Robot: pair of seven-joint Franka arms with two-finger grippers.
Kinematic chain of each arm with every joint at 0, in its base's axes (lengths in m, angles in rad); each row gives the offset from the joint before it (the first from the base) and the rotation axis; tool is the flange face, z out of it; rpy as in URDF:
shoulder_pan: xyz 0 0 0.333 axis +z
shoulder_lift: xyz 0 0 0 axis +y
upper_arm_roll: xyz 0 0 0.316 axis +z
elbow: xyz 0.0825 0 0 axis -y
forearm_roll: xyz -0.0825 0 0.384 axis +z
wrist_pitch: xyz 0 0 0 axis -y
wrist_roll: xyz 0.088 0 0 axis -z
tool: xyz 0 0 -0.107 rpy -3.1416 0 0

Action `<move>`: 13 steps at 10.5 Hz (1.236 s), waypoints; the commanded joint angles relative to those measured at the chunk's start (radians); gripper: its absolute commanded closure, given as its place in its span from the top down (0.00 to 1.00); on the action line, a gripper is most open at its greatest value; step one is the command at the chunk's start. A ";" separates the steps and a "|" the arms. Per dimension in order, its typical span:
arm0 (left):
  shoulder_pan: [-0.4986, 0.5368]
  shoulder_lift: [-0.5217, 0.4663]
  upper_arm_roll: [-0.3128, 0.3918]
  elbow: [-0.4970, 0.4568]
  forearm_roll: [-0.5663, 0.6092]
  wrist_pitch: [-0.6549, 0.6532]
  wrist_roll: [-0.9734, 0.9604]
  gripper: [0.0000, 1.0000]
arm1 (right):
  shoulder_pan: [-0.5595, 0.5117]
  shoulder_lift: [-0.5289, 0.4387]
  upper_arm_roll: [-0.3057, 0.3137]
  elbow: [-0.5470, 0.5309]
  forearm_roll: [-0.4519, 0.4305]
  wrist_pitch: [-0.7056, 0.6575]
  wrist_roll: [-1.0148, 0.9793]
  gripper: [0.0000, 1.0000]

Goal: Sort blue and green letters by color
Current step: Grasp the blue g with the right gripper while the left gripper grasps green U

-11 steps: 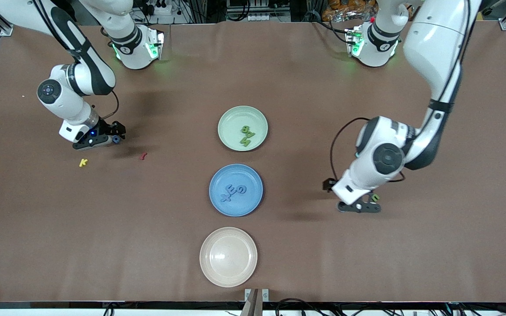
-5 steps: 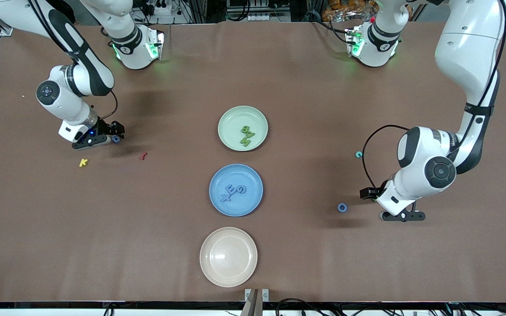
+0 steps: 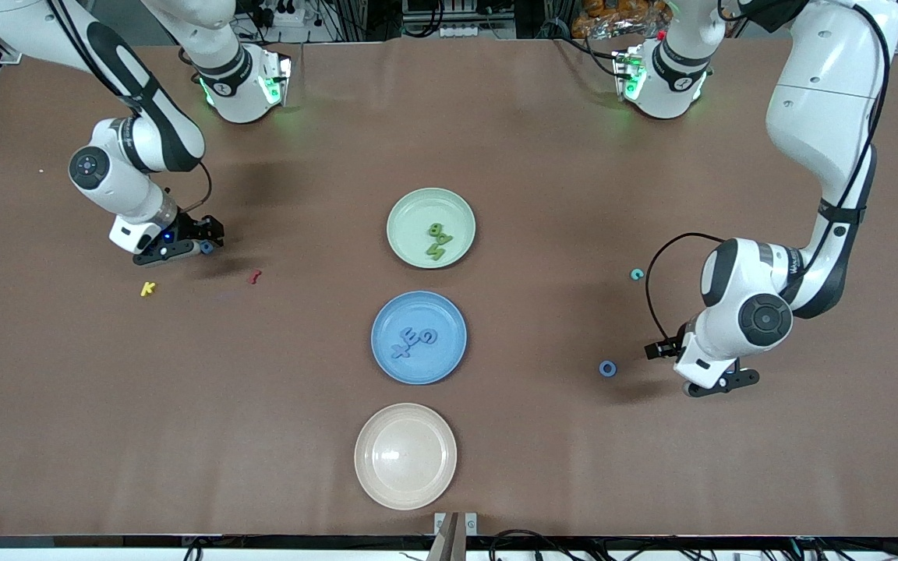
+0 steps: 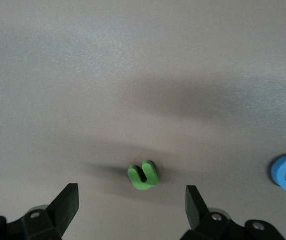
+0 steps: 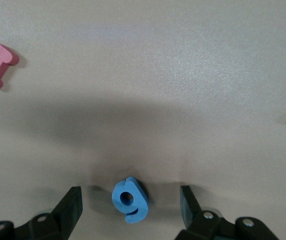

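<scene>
Even overhead light, perhaps soft-focus wrists

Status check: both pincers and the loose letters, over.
Left pincer open, low over green u. Right pincer open, straddling blue 6. Blue O loose near left arm. Nothing blocking either pick.

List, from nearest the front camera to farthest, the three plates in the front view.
Beige plate → blue plate holding blue letters → green plate holding green letters.
</scene>
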 commanded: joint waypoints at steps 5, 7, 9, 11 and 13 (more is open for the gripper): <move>0.004 0.032 0.020 0.013 0.029 0.033 -0.058 0.66 | -0.060 0.013 0.015 -0.004 -0.086 0.019 -0.008 0.38; 0.004 0.044 0.020 0.016 0.029 0.045 -0.069 0.64 | -0.065 0.013 0.016 -0.003 -0.086 0.017 -0.006 0.37; -0.004 0.053 0.021 0.022 0.029 0.067 -0.081 0.64 | -0.070 0.009 0.016 0.008 -0.086 0.012 -0.008 0.35; -0.024 0.061 0.025 0.034 0.033 0.067 -0.131 0.64 | -0.077 0.010 0.016 0.023 -0.088 0.011 -0.008 0.34; -0.025 0.066 0.029 0.036 0.046 0.067 -0.130 0.57 | -0.077 0.007 0.016 0.031 -0.086 0.008 -0.003 0.34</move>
